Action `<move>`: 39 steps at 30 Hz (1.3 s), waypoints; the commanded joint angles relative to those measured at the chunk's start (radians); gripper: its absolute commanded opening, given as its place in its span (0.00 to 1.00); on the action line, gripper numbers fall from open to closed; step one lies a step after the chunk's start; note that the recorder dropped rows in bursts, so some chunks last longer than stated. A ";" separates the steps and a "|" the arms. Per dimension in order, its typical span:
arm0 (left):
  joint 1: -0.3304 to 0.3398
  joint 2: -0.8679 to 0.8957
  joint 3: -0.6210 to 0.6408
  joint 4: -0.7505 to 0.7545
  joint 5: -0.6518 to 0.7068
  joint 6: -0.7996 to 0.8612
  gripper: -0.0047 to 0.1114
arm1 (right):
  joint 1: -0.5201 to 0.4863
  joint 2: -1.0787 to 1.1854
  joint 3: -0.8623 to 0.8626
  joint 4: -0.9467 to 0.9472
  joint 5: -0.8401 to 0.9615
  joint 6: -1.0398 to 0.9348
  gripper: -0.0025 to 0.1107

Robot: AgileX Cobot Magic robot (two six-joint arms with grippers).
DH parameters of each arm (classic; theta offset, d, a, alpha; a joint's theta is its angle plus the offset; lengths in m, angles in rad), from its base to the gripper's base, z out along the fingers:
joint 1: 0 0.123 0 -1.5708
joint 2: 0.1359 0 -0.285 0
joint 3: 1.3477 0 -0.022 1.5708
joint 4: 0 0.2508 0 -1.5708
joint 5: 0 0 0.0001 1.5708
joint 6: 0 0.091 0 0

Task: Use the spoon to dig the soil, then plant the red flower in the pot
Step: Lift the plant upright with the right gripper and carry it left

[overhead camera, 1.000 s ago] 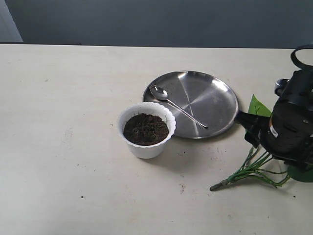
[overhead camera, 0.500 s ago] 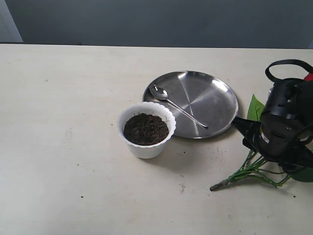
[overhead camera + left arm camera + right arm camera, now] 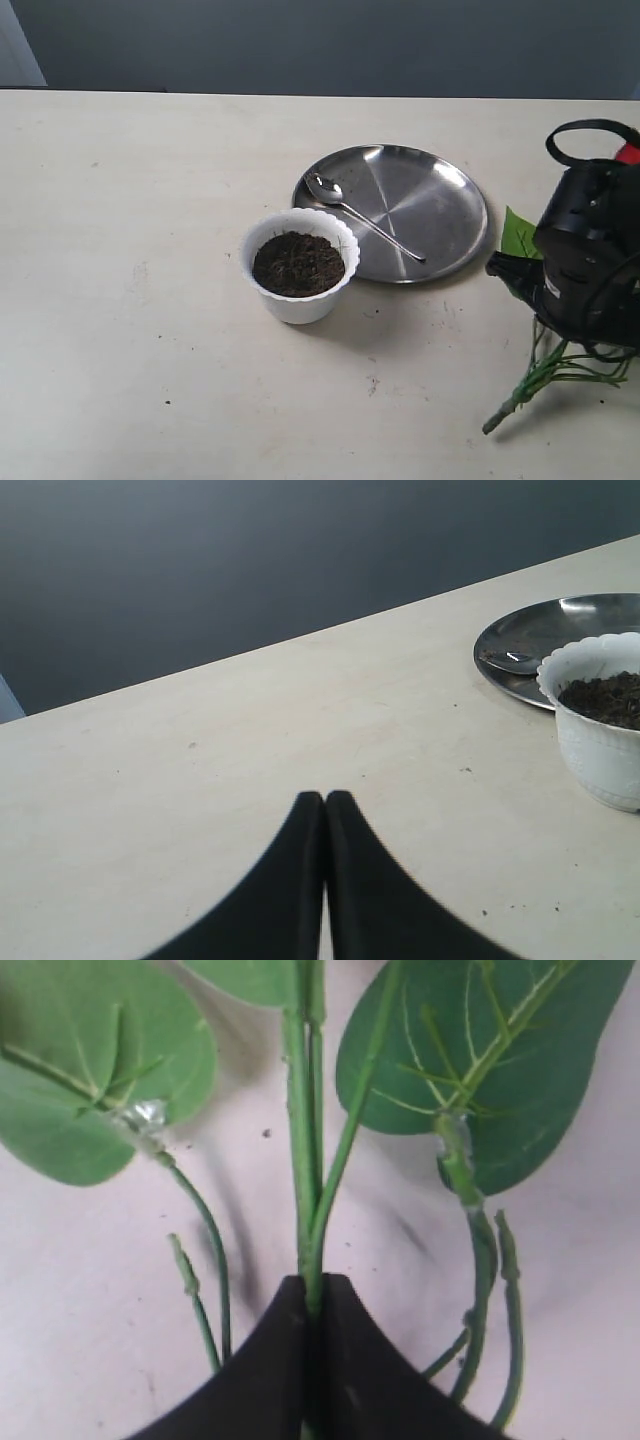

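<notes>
- Nearest, at the right edge of the worktop [image 3: 150, 300], the right gripper [image 3: 315, 1290] has its fingers [image 3: 270, 1360] clamped on the main green stems of the red flower [image 3: 530, 375]. The stem end slants down toward the near edge and looks lifted off the surface, though that is a judgement from its shadow.
- The flower should handle as a light, springy thing: thin plastic stems that bend, broad heart-shaped leaves that catch on anything beside them. The red blooms are hidden behind the arm. Holding low on the bunched stems, as here, is the sound place; a grip on a leaf or a side shoot would let it swing or slip.
- The left gripper [image 3: 325, 805] hangs over bare worktop to the left of the pot, its fingers pressed together on nothing.
- The white scalloped pot [image 3: 299, 265] stands upright near the middle, filled with dark crumbly soil [image 3: 297, 263] that looks level and undug.
- Just beyond it on the right lies the round steel plate [image 3: 440, 200], its near-left rim close behind the pot.
- The teaspoon [image 3: 360, 225] lies on that plate, bowl at the far left, handle running toward the near right. It is thin, smooth and flat-lying, so it may slide under a pinch; mid-handle seems the best hold.
</notes>
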 commanded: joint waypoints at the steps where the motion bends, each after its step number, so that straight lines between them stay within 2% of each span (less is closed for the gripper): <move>1: -0.005 -0.001 -0.002 -0.011 -0.013 -0.002 0.04 | 0.043 -0.112 0.002 -0.032 0.080 -0.035 0.02; 8: -0.005 -0.001 -0.002 -0.011 -0.013 -0.002 0.04 | 0.131 -0.328 0.002 -0.184 -0.016 -0.009 0.02; 12: -0.005 -0.001 -0.002 -0.011 -0.013 -0.002 0.04 | 0.172 -0.415 -0.010 -0.257 -0.014 0.014 0.02; 15: -0.005 -0.001 -0.002 -0.011 -0.013 -0.002 0.04 | 0.201 -0.447 -0.020 -0.384 -0.098 0.012 0.02; 19: -0.005 -0.001 -0.002 -0.011 -0.013 -0.002 0.04 | 0.227 -0.439 -0.022 -0.817 -0.368 0.075 0.02; 22: -0.005 -0.001 -0.002 -0.011 -0.013 -0.002 0.04 | 0.227 -0.394 -0.037 -1.144 -0.393 0.268 0.02; 23: -0.005 -0.001 -0.002 -0.011 -0.013 -0.002 0.04 | 0.227 -0.366 -0.041 -1.165 -0.377 0.345 0.02; 26: -0.005 -0.001 -0.002 -0.011 -0.013 -0.002 0.04 | 0.227 -0.276 -0.097 -1.165 -0.326 0.345 0.02; 29: -0.005 -0.001 -0.002 -0.011 -0.013 -0.002 0.04 | 0.232 -0.189 -0.167 -1.165 -0.357 0.345 0.02; 34: -0.005 -0.001 -0.002 -0.011 -0.013 -0.002 0.04 | 0.288 -0.070 -0.299 -1.165 -0.343 0.352 0.02; 37: -0.005 -0.001 -0.002 -0.011 -0.013 -0.002 0.04 | 0.342 -0.030 -0.349 -1.127 -0.162 0.406 0.02; 39: -0.005 -0.001 -0.002 -0.011 -0.013 -0.002 0.04 | 0.383 -0.016 -0.384 -1.051 -0.002 0.350 0.02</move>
